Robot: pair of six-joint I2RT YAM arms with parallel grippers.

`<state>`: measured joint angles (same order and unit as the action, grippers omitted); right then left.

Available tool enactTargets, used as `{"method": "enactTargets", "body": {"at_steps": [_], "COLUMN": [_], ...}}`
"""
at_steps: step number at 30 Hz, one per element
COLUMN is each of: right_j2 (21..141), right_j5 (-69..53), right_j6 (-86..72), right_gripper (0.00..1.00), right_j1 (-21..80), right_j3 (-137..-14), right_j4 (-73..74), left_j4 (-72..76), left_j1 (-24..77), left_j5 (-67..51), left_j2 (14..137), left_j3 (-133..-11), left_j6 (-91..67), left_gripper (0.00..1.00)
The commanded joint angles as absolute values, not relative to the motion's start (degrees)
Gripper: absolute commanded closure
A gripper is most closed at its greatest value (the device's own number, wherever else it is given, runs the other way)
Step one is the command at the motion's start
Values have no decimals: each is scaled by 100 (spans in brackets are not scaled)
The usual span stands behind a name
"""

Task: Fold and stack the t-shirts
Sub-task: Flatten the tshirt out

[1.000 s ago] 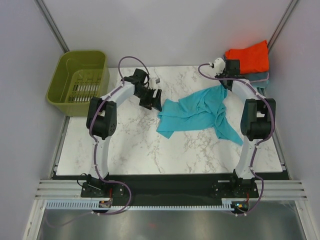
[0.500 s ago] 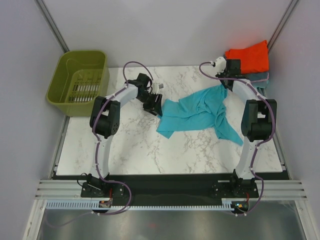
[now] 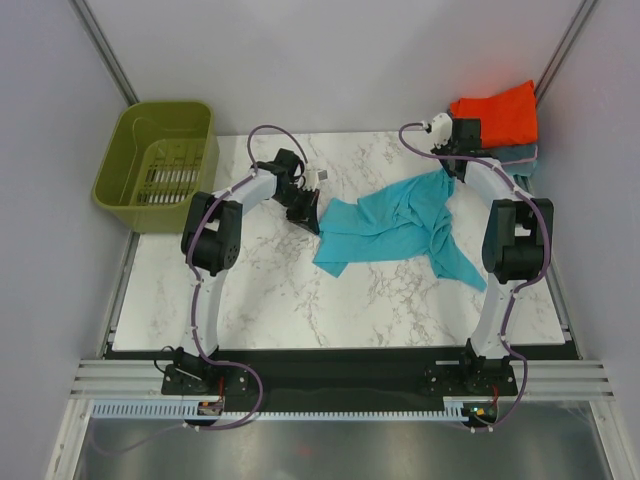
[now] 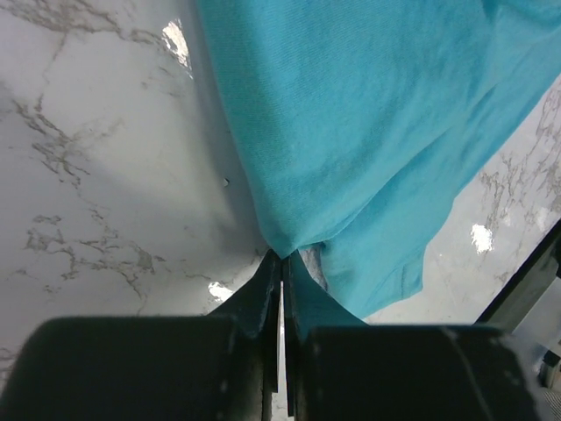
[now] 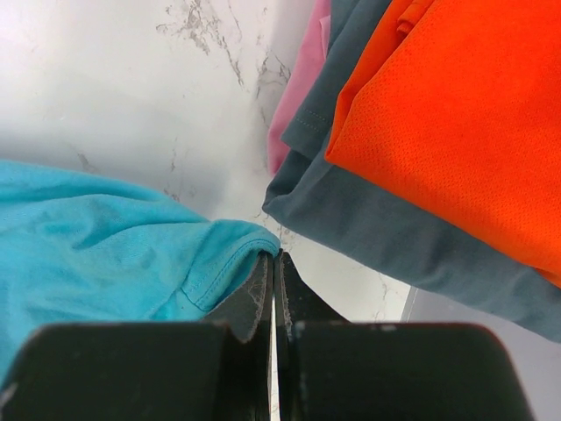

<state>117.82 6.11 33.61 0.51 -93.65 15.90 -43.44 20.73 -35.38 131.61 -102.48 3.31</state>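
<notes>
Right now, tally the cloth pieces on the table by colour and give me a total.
teal shirt: 1
orange shirt: 1
grey-blue shirt: 1
pink cloth, only an edge showing under the stack: 1
Total: 4

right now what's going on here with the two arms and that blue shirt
Two robot arms are handling the teal t-shirt, which lies crumpled and not yet folded on the marble table. The left fingers are shut on its left corner, and the right fingers are shut on its far right edge, next to the stack. That stack, an orange t-shirt on top of a grey-blue t-shirt, sits at the far right corner. A green basket stands off to the left.
</notes>
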Motion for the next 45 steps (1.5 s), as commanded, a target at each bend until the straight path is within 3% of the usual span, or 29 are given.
{"method": "enactTargets", "body": {"at_steps": [1,16,26,39,45], "right_j2": [11505,9740,7754,5556,5387], "right_j5": [615,9,-167,-1441,-1459], "right_j6": [3165,2180,2241,2083,2039], "right_gripper": [100,100,100,100,100], "right_j1": [35,35,26,35,35], "right_j3": [-9430,-9721,-9572,-9765,-9318], "right_j4": [1512,1749,2267,4358,4246], "left_j4": [-4359,-4614,-4992,-5915,-5757], "left_j1": [2092,2074,2074,2074,2074], "left_j5": [-3384,-2462,-1600,-3285,-3244], "left_j2": [13026,10847,9388,7385,7478], "left_j3": [-10494,-11654,-11444,-11065,-11399], "left_j6": [615,1678,2865,2769,2978], "left_gripper": [98,98,98,98,98]}}
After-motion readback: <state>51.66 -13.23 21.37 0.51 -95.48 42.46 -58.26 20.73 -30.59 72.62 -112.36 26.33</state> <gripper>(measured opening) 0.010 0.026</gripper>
